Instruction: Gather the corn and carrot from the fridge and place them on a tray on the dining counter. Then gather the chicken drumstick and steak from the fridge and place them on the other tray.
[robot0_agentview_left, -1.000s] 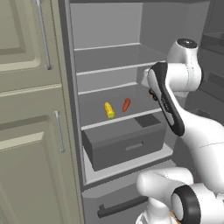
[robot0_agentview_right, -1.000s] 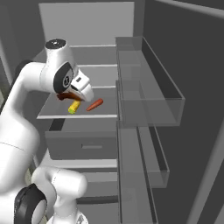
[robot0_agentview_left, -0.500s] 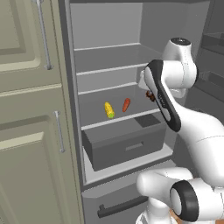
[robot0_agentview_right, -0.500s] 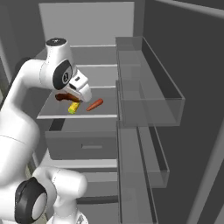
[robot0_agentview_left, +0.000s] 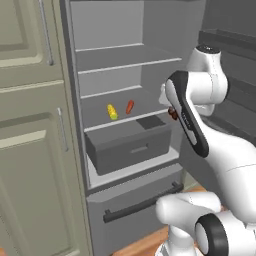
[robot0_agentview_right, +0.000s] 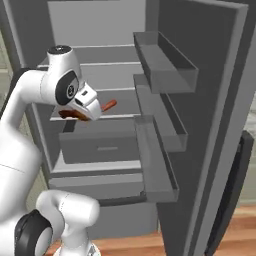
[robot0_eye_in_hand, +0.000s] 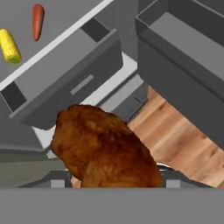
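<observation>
While clamped between the gripper (robot0_eye_in_hand: 114, 186) fingers, chicken drumstick (robot0_eye_in_hand: 103, 151), clear of the fridge shelf (robot0_agentview_left: 125, 120).

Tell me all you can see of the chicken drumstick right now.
The chicken drumstick is a lumpy, glossy, roasted brown piece sitting right in front of the hand camera, at the end effector, apparently gripped. It is outside the shelves, above the wooden floor. Its bone end is hidden.

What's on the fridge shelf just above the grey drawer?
On that shelf lie the corn and the carrot, side by side and apart. The arm covers the shelf's right end.
</observation>
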